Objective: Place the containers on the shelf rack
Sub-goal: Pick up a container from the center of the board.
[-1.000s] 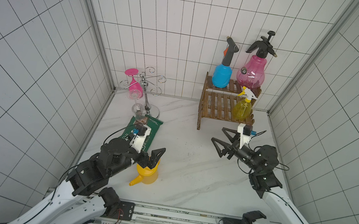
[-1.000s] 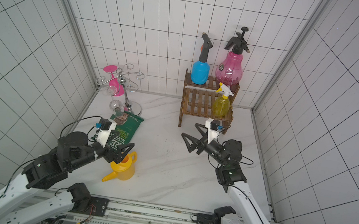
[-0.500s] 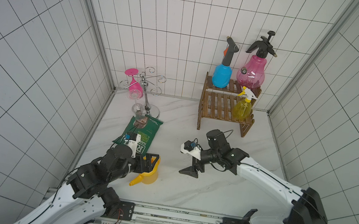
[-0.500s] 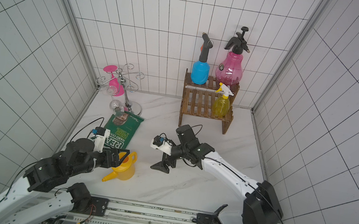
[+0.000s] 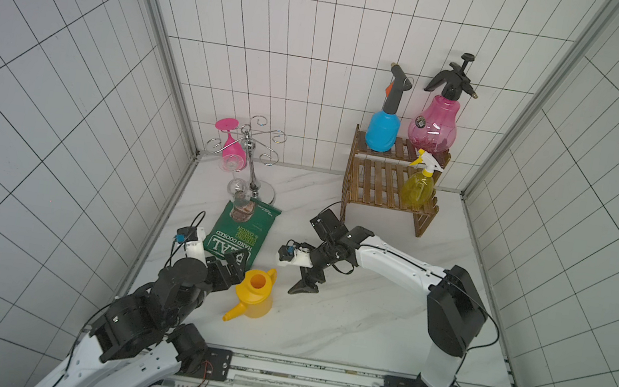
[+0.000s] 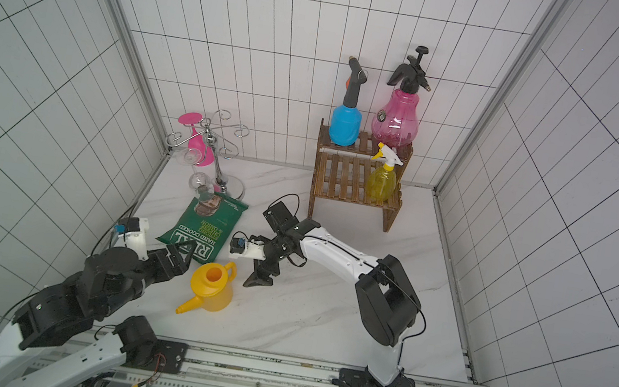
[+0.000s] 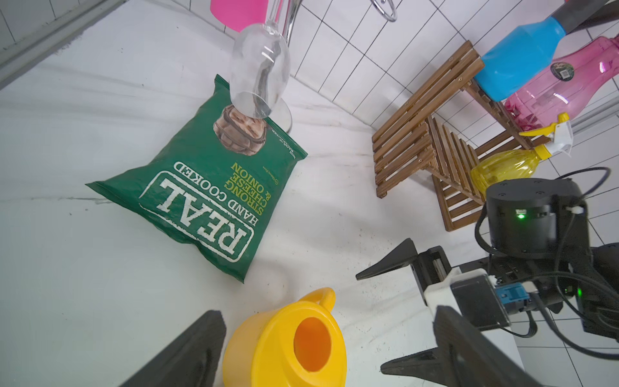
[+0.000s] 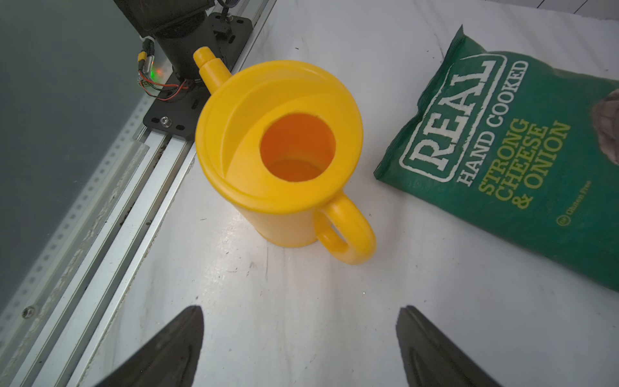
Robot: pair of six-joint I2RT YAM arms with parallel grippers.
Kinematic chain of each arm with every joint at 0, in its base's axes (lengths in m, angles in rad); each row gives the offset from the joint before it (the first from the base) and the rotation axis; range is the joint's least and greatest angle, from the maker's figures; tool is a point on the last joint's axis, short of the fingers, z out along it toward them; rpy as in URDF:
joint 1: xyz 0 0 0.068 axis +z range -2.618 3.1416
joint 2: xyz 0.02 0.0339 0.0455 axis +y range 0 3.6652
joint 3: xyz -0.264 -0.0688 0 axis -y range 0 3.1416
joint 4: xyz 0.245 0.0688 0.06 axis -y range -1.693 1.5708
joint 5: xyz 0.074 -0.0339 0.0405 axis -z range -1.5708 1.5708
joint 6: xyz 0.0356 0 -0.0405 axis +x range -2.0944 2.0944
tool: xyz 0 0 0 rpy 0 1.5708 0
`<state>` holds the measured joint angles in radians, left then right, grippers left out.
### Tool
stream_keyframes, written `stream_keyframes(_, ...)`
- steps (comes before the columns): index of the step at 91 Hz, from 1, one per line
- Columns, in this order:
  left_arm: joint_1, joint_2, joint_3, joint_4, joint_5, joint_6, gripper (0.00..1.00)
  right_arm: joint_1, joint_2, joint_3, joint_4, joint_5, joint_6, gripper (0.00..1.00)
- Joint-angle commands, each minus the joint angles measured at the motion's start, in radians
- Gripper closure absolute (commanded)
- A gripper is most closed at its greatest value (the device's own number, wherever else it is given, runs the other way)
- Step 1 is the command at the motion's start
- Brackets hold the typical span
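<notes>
Down at the near left of the table, the can (image 5: 254,293) stands upright on the marble. It is well apart from the rack (image 5: 385,181) at the far right, where the blue sprayer (image 5: 382,132), pink sprayer (image 5: 432,128) and yellow bottle (image 5: 419,186) already sit.

The can's handle points far and right, straight at the right claw (image 8: 301,318), which hangs just beside it with jaws spread and nothing between them. The spout points the opposite way, towards the near rail. The left claw (image 5: 232,270) sits just left of the can, also wide open and empty. I'd say the right one has the better line on the handle.

A second ago the right arm was over by the rack; it has swung across to the can. The left claw has drawn back off the can, which has not moved.
</notes>
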<state>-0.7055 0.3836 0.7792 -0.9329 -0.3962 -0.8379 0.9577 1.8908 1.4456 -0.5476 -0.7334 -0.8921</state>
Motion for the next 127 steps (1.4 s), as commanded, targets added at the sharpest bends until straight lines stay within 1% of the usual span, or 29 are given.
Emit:
stream_keyframes(1, 0.003, -0.020, 0.005, 0.004, -0.054, 0.017, 0.01, 0.022, 0.067, 0.086, -0.054, -0.011, -0.039, 0.10)
stream_keyframes(23, 0.003, -0.041, 0.020, -0.019, -0.067, 0.035, 0.01, 0.047, 0.194, 0.267, -0.168, -0.033, -0.073, 0.23)
stream_keyframes(42, 0.003, -0.064, 0.019, -0.036, -0.075, 0.036, 0.01, 0.075, 0.246, 0.313, -0.254, -0.060, -0.109, 0.33)
stream_keyframes(61, 0.003, -0.057, 0.013, -0.023, -0.070, 0.037, 0.01, 0.098, 0.240, 0.288, -0.288, -0.074, -0.129, 0.42)
stream_keyframes(74, 0.003, -0.046, 0.009, -0.007, -0.063, 0.037, 0.01, 0.118, 0.229, 0.261, -0.282, -0.061, -0.117, 0.51)
stream_keyframes(90, 0.003, -0.041, 0.015, -0.004, -0.061, 0.037, 0.01, 0.131, 0.220, 0.215, -0.207, -0.011, -0.062, 0.59)
stream_keyframes(97, 0.003, -0.045, 0.018, -0.008, -0.061, 0.035, 0.01, 0.131, 0.208, 0.188, -0.191, -0.008, -0.051, 0.61)
stream_keyframes(103, 0.003, -0.050, 0.020, -0.013, -0.062, 0.030, 0.01, 0.131, 0.195, 0.163, -0.141, -0.008, -0.039, 0.62)
stream_keyframes(127, 0.002, -0.059, 0.020, -0.016, -0.067, 0.022, 0.01, 0.130, 0.130, 0.070, -0.040, 0.003, 0.002, 0.76)
